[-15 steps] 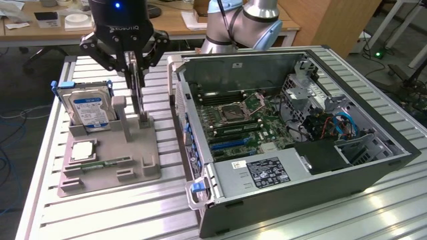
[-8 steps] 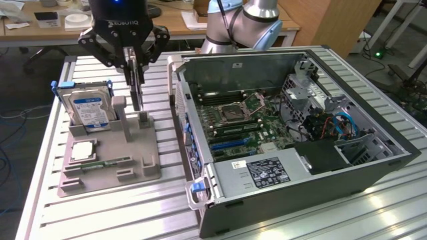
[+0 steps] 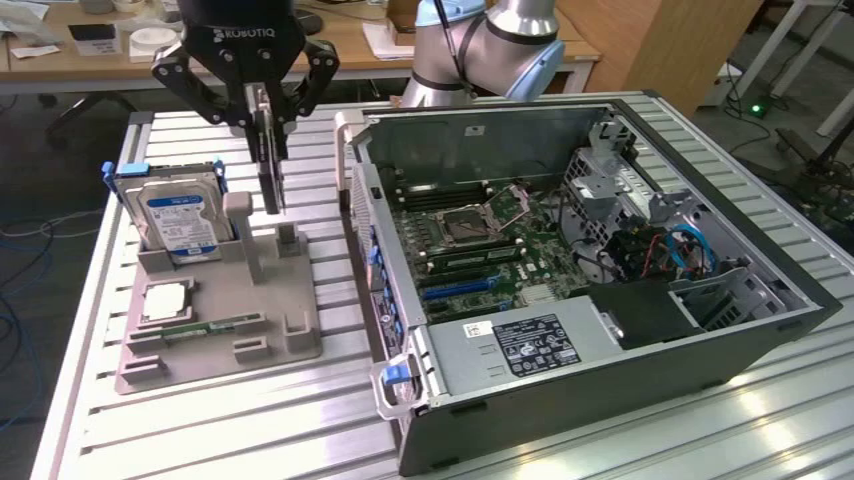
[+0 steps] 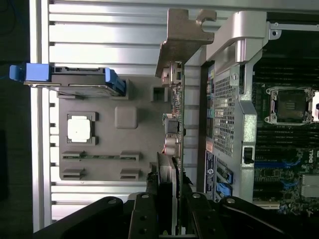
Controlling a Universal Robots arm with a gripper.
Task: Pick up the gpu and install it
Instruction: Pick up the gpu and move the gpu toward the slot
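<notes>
The gripper [image 3: 267,112] is clamped on the gpu [image 3: 272,170], holding it on edge over the grey tray [image 3: 214,350], at 9 o'clock from the open case [image 3: 747,330] in the exterior view. Tray and case sit on a ribbed metal table [image 3: 200,430]. A wooden desk [image 3: 94,68] stands at 12 o'clock.

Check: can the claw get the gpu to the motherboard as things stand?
Probably yes: the claw grips the gpu above the holder, the case lies open, motherboard bare; only its near wall stands between.
</notes>
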